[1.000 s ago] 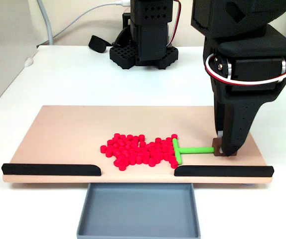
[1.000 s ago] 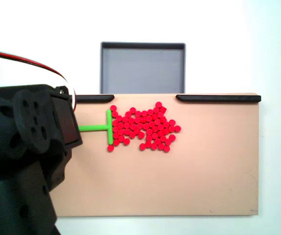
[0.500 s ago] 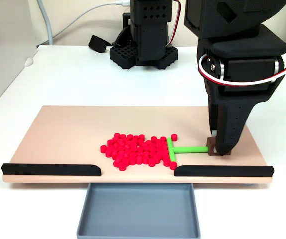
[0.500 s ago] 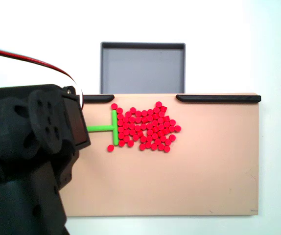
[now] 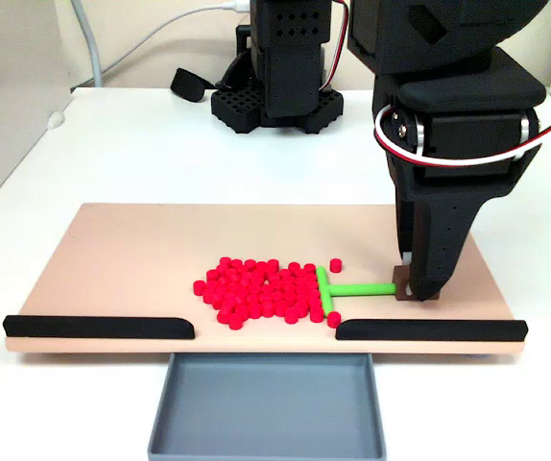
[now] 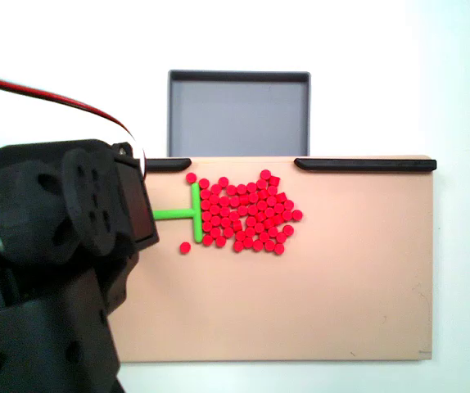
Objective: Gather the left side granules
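I see the black arm's two-finger gripper (image 5: 415, 291) standing near-vertical over the flat peach board (image 5: 131, 254), clenched on the brown block at the stem end of the green T-shaped pusher (image 5: 338, 288). The pusher's crossbar touches the heap of tiny red cylindrical granules (image 5: 256, 289) mid-board, one granule (image 6: 185, 247) lying loose behind the bar. The grey rectangular tray (image 6: 238, 115) sits against the board's edge, at the gap between two black rails.

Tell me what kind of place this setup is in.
Probably a lab or hobby robotics bench: a white table carries a beige rectangular board with black edge rails, a heap of small red cylindrical granules, a grey plastic tray, and a black arm holding a green T-shaped pusher.
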### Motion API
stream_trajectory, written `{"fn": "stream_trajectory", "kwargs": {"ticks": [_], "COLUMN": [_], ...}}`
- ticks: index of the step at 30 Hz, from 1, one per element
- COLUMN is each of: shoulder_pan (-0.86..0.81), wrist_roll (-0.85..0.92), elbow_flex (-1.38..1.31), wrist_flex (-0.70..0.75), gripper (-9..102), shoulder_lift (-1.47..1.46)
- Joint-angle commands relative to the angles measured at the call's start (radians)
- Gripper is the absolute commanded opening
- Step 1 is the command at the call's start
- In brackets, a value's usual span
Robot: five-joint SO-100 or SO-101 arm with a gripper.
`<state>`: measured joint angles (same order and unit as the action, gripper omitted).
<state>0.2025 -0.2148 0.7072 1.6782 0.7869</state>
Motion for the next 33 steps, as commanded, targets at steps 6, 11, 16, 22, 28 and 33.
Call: {"fn": "stream_trajectory", "kwargs": {"ticks": [6,11,16,22,28,33], "shoulder_pan": [-0.009,-0.006,-0.005,0.005,0.017,0.002], "wrist_roll": [0.012,0.029,0.054,0.061,0.209,0.462], "elbow_flex": [0.003,0.037,0.097,0.11,0.255,0.399], "wrist_flex": [0.006,0.006,0.006,0.006,0.006,0.005], "gripper": [0,0,0,0,0,0], "shoulder_lift": [0.075,0.118,0.176,0.232,0.354,0.466]}}
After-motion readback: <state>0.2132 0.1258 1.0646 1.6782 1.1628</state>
